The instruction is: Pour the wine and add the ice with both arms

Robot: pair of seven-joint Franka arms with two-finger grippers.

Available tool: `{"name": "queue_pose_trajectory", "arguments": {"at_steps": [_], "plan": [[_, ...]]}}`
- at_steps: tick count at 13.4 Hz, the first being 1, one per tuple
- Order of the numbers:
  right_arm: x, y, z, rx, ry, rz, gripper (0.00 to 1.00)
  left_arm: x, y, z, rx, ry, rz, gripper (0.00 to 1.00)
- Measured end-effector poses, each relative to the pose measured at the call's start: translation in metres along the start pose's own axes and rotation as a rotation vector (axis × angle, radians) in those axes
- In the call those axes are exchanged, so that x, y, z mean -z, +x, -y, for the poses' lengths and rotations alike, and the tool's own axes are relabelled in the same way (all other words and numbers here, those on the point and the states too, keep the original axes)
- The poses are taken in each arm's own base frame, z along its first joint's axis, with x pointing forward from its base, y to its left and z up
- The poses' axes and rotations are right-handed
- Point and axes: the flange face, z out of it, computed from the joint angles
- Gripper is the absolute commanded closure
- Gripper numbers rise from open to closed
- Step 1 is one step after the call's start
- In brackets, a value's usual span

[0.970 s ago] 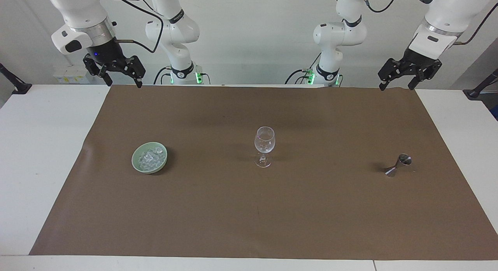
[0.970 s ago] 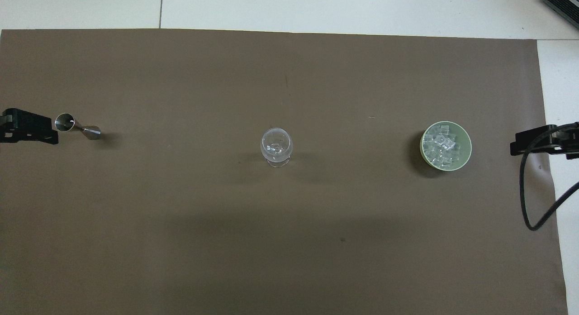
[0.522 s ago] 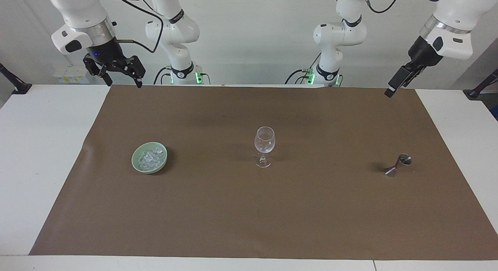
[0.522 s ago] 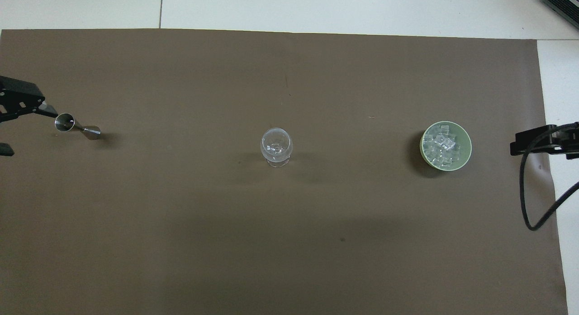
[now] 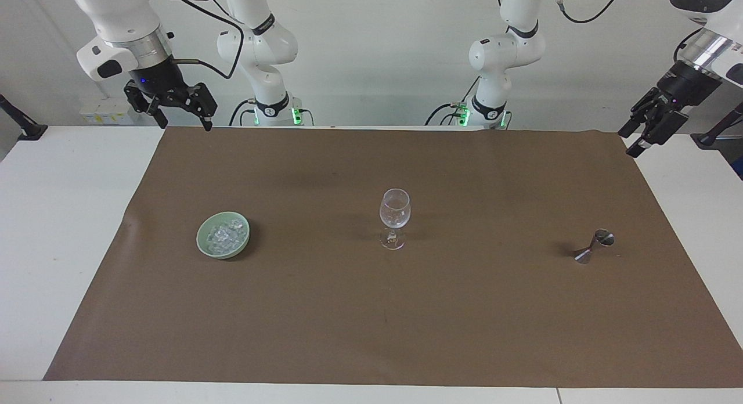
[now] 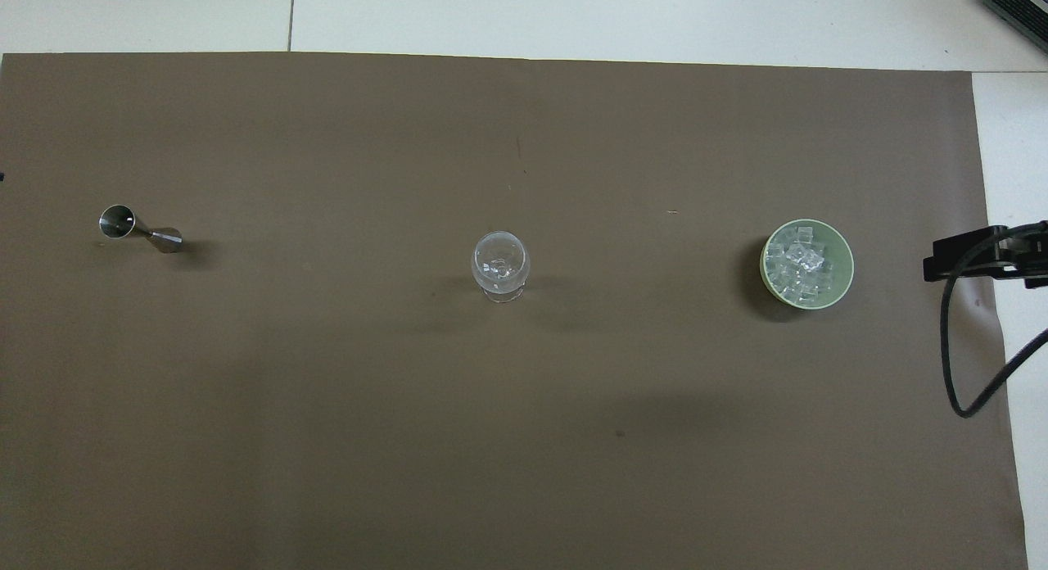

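Facing view: you see the left gripper (image 5: 644,128), fingers spread and empty, now swung out past the mat's (image 5: 371,311) edge, away from the jigger (image 5: 593,246). Right gripper (image 5: 174,105), also spread, waits unmoved. Ice (image 5: 223,235) sits in the bowl (image 5: 203,244) near the right arm's end; glass (image 5: 395,218) mid-mat. Nothing grasped; pouring probably not begun.

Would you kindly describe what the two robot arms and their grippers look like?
Both arms are glossy white, rounded segments joined by grey-black bands, with green lights at their bases. The right arm has a silver wrist ring and a black cable looping to its black two-finger gripper, built of open linkages. The left arm also carries a silver wrist ring, a black cable and a black gripper.
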Motion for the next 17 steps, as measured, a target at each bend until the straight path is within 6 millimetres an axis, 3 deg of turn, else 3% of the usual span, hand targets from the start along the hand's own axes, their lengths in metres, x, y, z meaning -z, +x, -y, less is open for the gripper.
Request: {"name": "queue_pose_trajectory", "arguments": {"at_steps": [2,6,12,14,17], "plan": [[0.000,0.000,0.000,0.000,0.000,0.000,0.00,-0.003,0.014,0.015,0.129,-0.048,0.041,0.00],[0.000,0.000,0.000,0.000,0.000,0.000,0.00,-0.009,0.075,0.061,0.356,-0.168,0.125,0.00],[0.000,0.000,0.000,0.000,0.000,0.000,0.00,-0.061,0.160,0.113,0.622,-0.248,0.281,0.00],[0.000,0.000,0.000,0.000,0.000,0.000,0.00,-0.082,0.175,0.121,0.673,-0.253,0.322,0.00],[0.000,0.000,0.000,0.000,0.000,0.000,0.00,-0.107,0.182,0.126,0.726,-0.267,0.353,0.00]]}}
